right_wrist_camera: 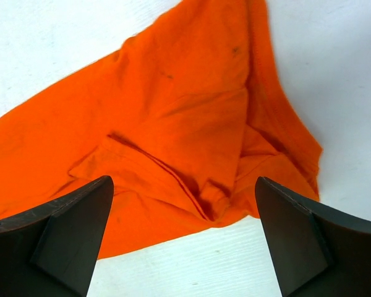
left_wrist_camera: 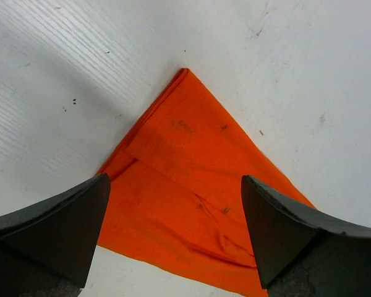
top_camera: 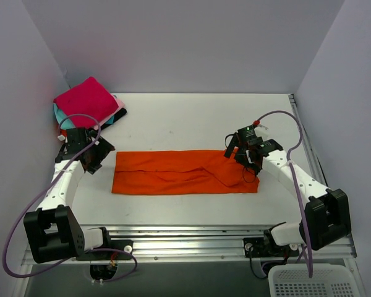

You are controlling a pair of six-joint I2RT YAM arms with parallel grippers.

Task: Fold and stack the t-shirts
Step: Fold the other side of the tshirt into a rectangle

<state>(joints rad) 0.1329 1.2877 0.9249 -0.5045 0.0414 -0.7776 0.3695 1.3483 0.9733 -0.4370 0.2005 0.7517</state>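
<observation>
At the far left corner of the white table (top_camera: 173, 117) lies a small pile of folded soft t-shirts (top_camera: 86, 102), magenta on top with teal and a dark edge under it. I judge that finished shirts are collected there, out of the working space. Just in front of the pile, the left gripper (top_camera: 98, 156) hovers at the left end of the large bright orange cloth t-shirt (top_camera: 179, 173). Its jaws stand wide apart and hold nothing. Its wrist view looks down on a corner of the shirt between the dark fingers (left_wrist_camera: 49, 235). The left arm reaches forward from its base, with the wrist turned down.

The orange shirt lies flat in the middle of the table as a long band, folded lengthwise, probably so that it can be folded across next. At its right end, where the cloth is wrinkled, the right gripper (top_camera: 240, 154) hangs over the shirt. It is also wide open and empty, and its arm is bent inward. A white plastic basket (top_camera: 309, 281) stands at the near right.
</observation>
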